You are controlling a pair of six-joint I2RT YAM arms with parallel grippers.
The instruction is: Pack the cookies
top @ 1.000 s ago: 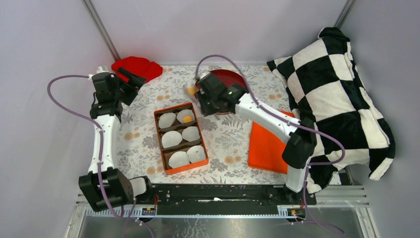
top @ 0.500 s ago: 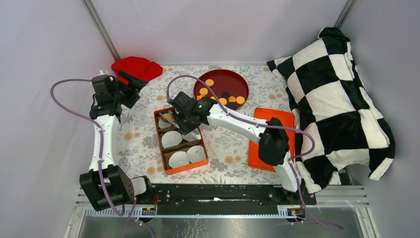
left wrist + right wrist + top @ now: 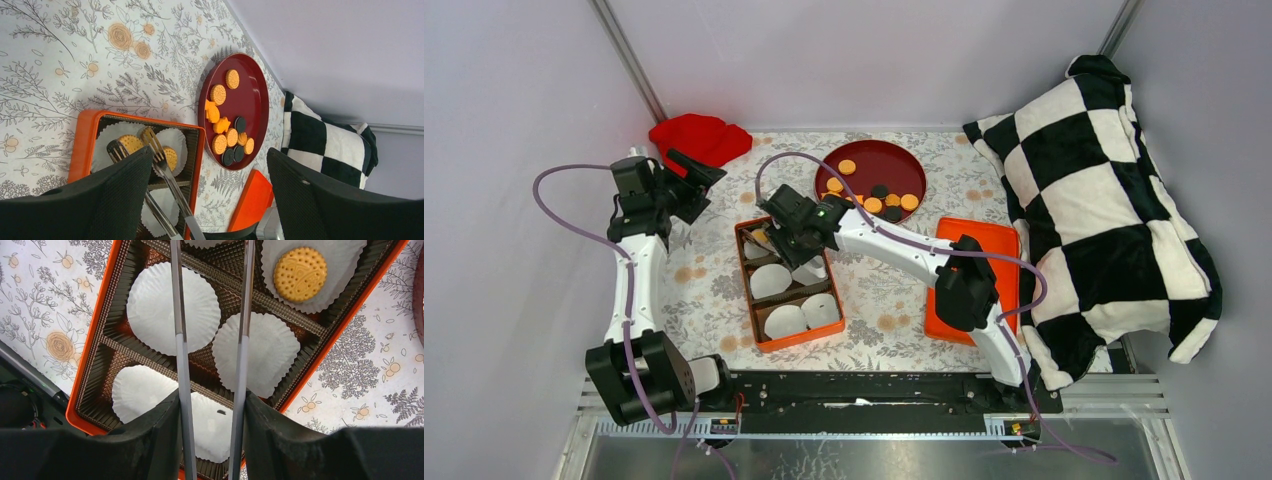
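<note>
Evidently the right gripper (image 3: pixel 786 228) clamps the tongs (image 3: pixel 179 340), whose tips straddle a cookie (image 3: pixel 131 143) in the box's (image 3: pixel 81 145) far cup, probably to seat it. More cookies (image 3: pixel 218 144) wait on the red plate (image 3: pixel 255 100). The left gripper (image 3: pixel 692 178) hangs spread, holding nothing.

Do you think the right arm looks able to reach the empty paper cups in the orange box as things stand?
Probably yes: the right gripper holds its tongs over the open box, and nothing covers the paper cups.

- your right gripper (image 3: pixel 212 410) and its clamped tongs (image 3: pixel 179 340) hang over the box's (image 3: pixel 745 285) far end; its near cups (image 3: pixel 786 321) lie open from above.
- bare table (image 3: pixel 699 300) left of the box.
- the pillow (image 3: pixel 1104 200) walls the right edge.
</note>
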